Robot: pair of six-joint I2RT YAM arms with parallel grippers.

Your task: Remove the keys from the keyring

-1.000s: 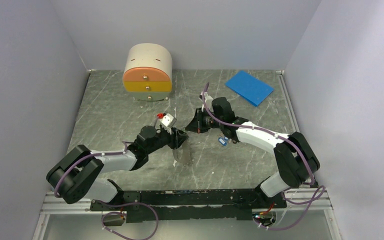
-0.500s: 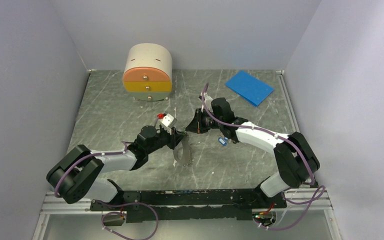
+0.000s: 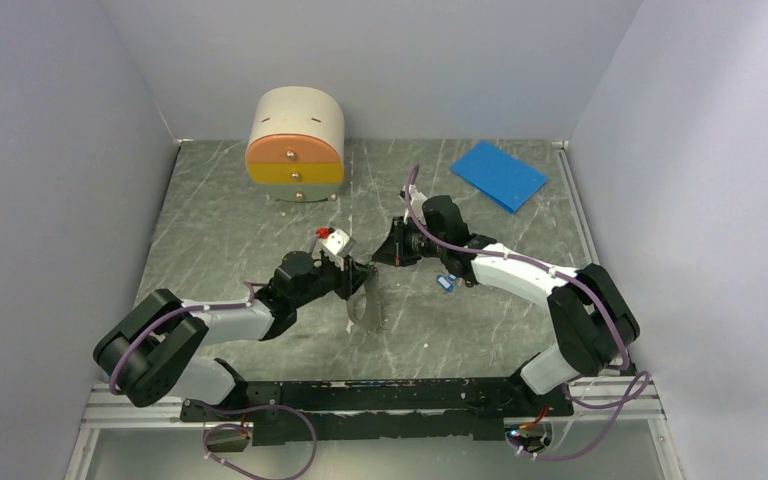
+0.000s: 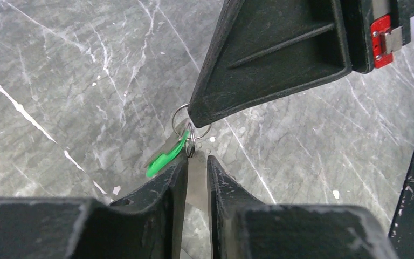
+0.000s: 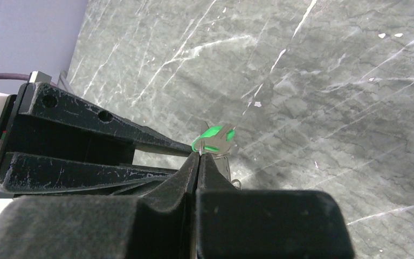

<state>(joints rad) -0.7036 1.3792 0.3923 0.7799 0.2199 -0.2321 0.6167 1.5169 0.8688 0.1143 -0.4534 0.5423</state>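
The keys show as a bright green tag [image 4: 164, 156] with a silvery piece, hanging from a small silver ring of the keyring [image 4: 190, 123]. My right gripper [image 5: 199, 156] is shut on that ring, its thin wire pinched at the fingertips; the green tag [image 5: 211, 135] sits just beyond them. A flat grey strap [image 4: 197, 186] hangs from the ring. My left gripper [image 4: 197, 161] is slightly open and empty, the strap beyond its fingertips, with the green tag just outside its left finger. From above, the two grippers [image 3: 358, 277] [image 3: 385, 255] meet mid-table and the strap [image 3: 365, 308] trails toward the near edge.
A round-topped drawer unit [image 3: 295, 147] with orange and yellow fronts stands at the back left. A blue sheet [image 3: 498, 174] lies at the back right. A small blue tag [image 3: 446, 283] lies on the marbled grey table [image 3: 220, 220] by the right arm.
My left gripper's jaws have drawn closer together, with a gap still between them. The right arm and the ring it holds have stayed in place.
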